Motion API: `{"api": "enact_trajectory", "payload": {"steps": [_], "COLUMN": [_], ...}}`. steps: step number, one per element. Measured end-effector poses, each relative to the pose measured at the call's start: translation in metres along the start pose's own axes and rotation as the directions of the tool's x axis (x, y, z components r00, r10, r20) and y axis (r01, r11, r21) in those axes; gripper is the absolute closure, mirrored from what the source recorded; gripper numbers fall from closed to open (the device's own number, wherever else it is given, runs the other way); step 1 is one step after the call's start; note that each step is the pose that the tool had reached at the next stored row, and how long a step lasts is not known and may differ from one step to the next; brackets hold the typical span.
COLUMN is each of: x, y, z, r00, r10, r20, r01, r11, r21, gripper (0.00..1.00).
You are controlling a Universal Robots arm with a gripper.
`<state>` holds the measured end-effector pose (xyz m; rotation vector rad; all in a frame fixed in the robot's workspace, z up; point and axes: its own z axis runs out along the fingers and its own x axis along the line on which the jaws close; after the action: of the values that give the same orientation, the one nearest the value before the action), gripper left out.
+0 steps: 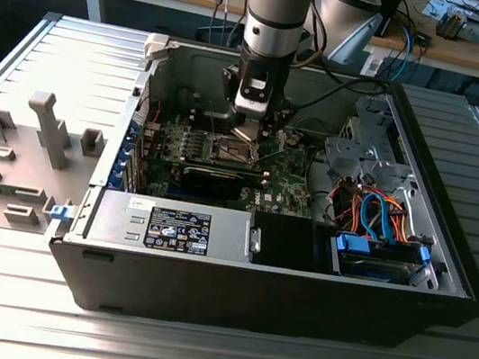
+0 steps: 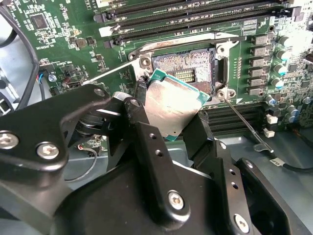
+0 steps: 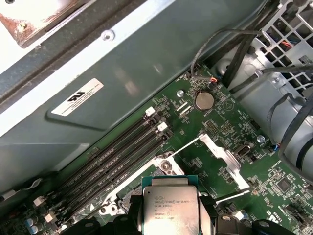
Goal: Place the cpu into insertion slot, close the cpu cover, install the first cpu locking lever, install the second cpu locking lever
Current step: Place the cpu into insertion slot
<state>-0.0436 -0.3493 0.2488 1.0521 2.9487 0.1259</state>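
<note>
Clamps the claw (image 2: 166, 117) shut on the cpu (image 2: 171, 100), black fingers (image 2: 146, 142) bearing on two opposite edges. Holds it tilted, pale metal top outward and green rim showing, just over one corner of the open socket (image 2: 183, 66); not seated. Confirmed in the first wrist view: cpu (image 3: 169, 208) gripped in the claw (image 3: 170, 223), printed top toward the camera.

Noted at the socket: contact field exposed, silvery frame (image 2: 146, 49) around it. Noted one lever rod (image 2: 110, 73) angled away from the frame on one side, and a second lever rod (image 2: 244, 122) slanting off the opposite corner. Noted memory slots (image 2: 195, 14) just beyond the socket on the green motherboard (image 2: 58, 29), and a coin battery (image 3: 204, 101) further out.

Seen in the exterior view: claw (image 1: 245, 130) inside the open computer case (image 1: 440, 293), itself lying on the ribbed metal surface (image 1: 193, 354).
</note>
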Motion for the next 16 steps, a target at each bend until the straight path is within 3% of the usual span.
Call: {"api": "enact_trajectory", "payload": {"steps": [16], "x": [0.0006], "y": [-0.0005], "z": [0.0], "r00": [0.9975], "r10": [0.071], "r20": [0.0056], "r01": [-0.071], "r11": [0.9975], "r21": [-0.0015], "gripper": [0.46]}}
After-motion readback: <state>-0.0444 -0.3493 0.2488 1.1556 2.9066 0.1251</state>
